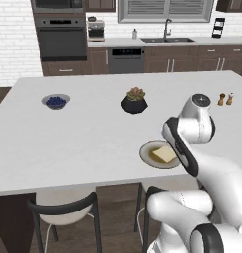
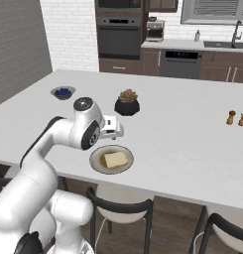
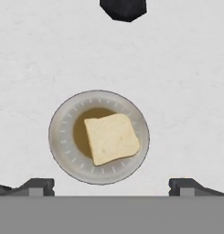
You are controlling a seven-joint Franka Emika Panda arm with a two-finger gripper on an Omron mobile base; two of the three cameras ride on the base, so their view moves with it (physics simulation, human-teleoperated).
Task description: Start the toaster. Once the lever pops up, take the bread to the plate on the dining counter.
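Bread [image 3: 112,138] lies flat off-centre on the plate [image 3: 63,137], toward the right in the hand view, tan slice reaching onto the pale rim. Plate sits on the white counter [image 3: 177,68] near its front edge, lower centre in both base views. Gripper [image 3: 111,187] hangs above the plate, fingers spread wide, one tip at each lower corner of the hand view, nothing between them. Black plant pot [image 1: 134,104] beyond the plate; berry bowl [image 1: 56,102] at left; two shakers [image 1: 225,99] at right.
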